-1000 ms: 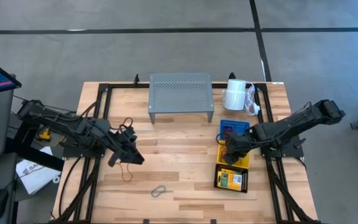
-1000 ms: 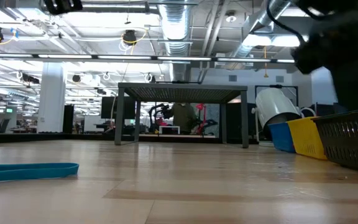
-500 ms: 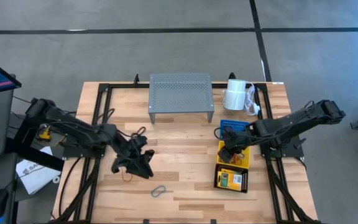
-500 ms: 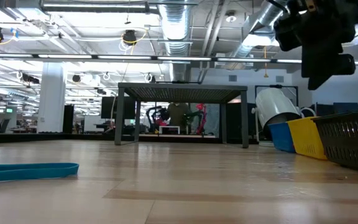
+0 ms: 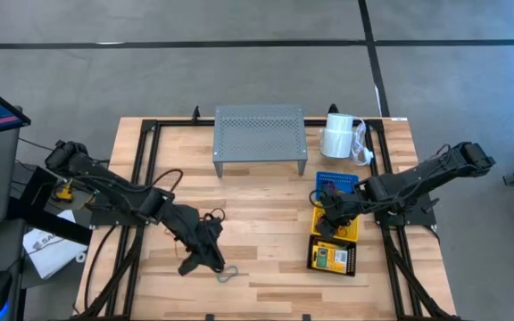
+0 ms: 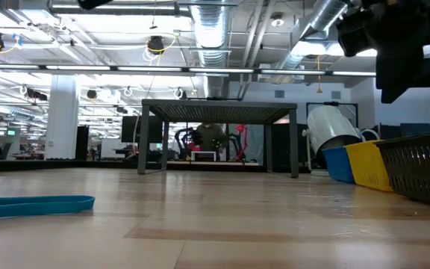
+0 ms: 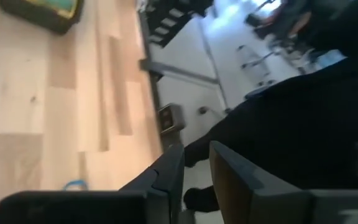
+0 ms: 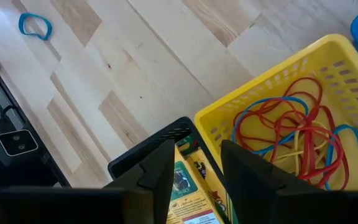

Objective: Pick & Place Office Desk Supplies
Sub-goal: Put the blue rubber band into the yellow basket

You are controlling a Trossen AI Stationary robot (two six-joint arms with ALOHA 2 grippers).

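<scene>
A blue-grey loop [image 5: 228, 275] lies flat on the wood near the table's front edge; it also shows in the left wrist view [image 7: 74, 185] and the low view [image 6: 36, 204]. My left gripper [image 5: 212, 260] hovers just left of it, fingers [image 7: 166, 180] a narrow gap apart with nothing between them. My right gripper [image 8: 196, 149] stands open above the edge where the yellow basket [image 8: 266, 81] meets the black basket [image 8: 148, 149]. The yellow basket holds a tangle of red, blue and yellow loops [image 8: 291, 130]. A crayon box [image 8: 194, 186] lies in the black basket. The blue basket [image 5: 339, 180] stands behind them.
A grey perforated shelf [image 5: 260, 138] stands at the table's far middle, and a white hollow cylinder [image 5: 337, 138] is to its right. Black frame rails [image 5: 145, 178] run along both table sides. Bare wood lies between the two arms in the table's middle.
My left gripper has swung toward the table's near edge and to the right, ending beside the blue-grey loop, and it has rolled somewhat. My right gripper has risen a little above the baskets.
</scene>
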